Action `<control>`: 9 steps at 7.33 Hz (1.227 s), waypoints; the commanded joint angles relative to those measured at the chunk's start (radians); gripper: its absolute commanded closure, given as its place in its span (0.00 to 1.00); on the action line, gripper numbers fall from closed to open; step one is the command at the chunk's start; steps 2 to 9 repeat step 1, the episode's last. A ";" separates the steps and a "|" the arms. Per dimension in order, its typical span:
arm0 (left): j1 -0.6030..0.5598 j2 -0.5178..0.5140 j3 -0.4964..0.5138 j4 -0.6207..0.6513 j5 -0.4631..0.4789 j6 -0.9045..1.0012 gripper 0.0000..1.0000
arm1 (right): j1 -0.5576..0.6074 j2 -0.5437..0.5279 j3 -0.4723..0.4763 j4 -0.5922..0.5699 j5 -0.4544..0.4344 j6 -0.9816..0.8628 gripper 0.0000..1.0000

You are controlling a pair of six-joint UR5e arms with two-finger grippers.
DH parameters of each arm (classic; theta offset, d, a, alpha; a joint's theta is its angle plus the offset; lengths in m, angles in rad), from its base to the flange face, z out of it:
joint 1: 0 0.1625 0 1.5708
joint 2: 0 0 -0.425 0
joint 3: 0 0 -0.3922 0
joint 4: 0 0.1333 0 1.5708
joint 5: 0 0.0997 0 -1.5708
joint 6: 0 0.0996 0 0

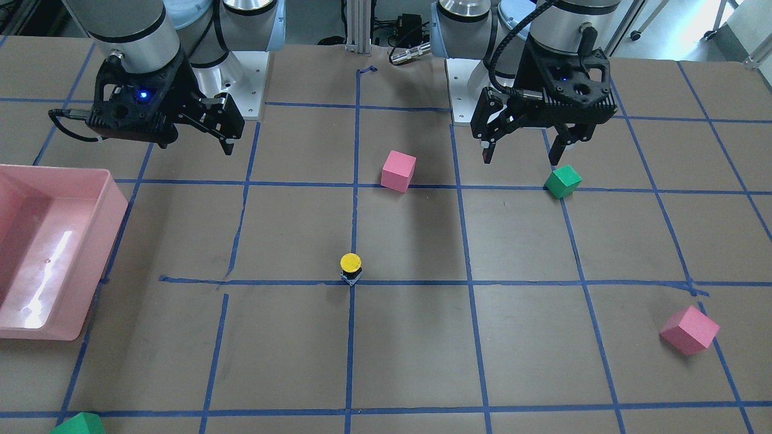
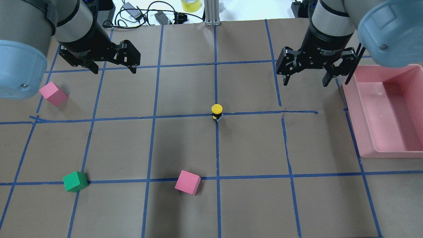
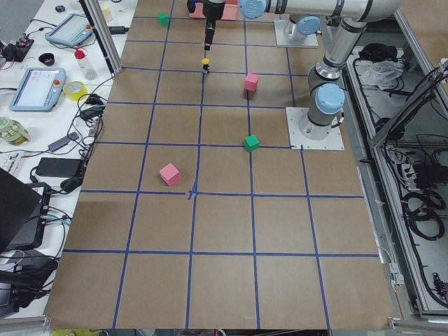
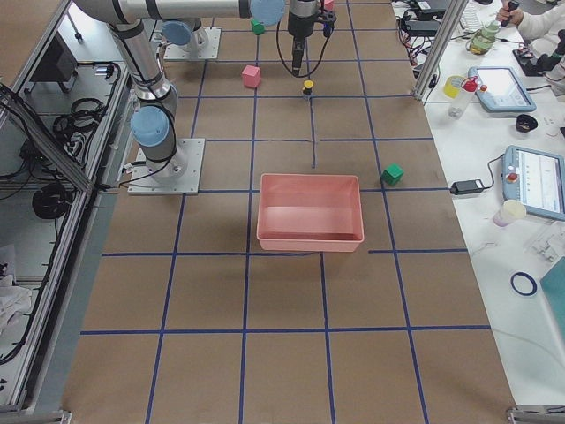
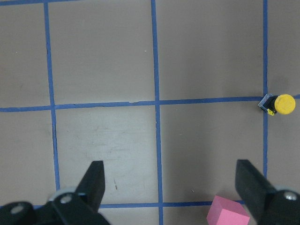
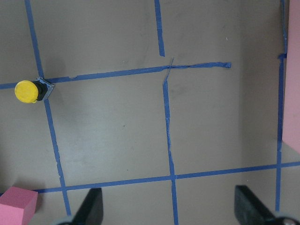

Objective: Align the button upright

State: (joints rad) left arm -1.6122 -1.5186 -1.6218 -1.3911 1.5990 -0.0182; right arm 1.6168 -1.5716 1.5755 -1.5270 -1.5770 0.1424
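The button [image 2: 216, 112] is standing upright on the table's [image 2: 251, 145] centre tape crossing, while the left fingers [image 2: 132, 62] and right fingers [image 2: 286, 77] are hanging spread wide, both empty.

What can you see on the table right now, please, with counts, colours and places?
button: one, yellow cap on black body, upright at the central tape crossing.
pink cubes: two, pink; one far left, one near the robot, left of centre.
green cubes: two, green; one near the robot's left, one on the operators' side of the bin.
bin: one, pink, robot's right.
tape grid: blue, across the table.
left gripper: open, hovering.
right gripper: open, hovering beside the bin.
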 commanded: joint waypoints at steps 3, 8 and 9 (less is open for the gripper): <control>0.000 0.003 -0.006 0.001 0.001 0.001 0.00 | 0.000 0.001 0.001 -0.045 -0.003 0.002 0.00; 0.000 0.003 -0.006 0.001 0.001 0.001 0.00 | 0.000 0.001 0.001 -0.045 -0.003 0.002 0.00; 0.000 0.003 -0.006 0.001 0.001 0.001 0.00 | 0.000 0.001 0.001 -0.045 -0.003 0.002 0.00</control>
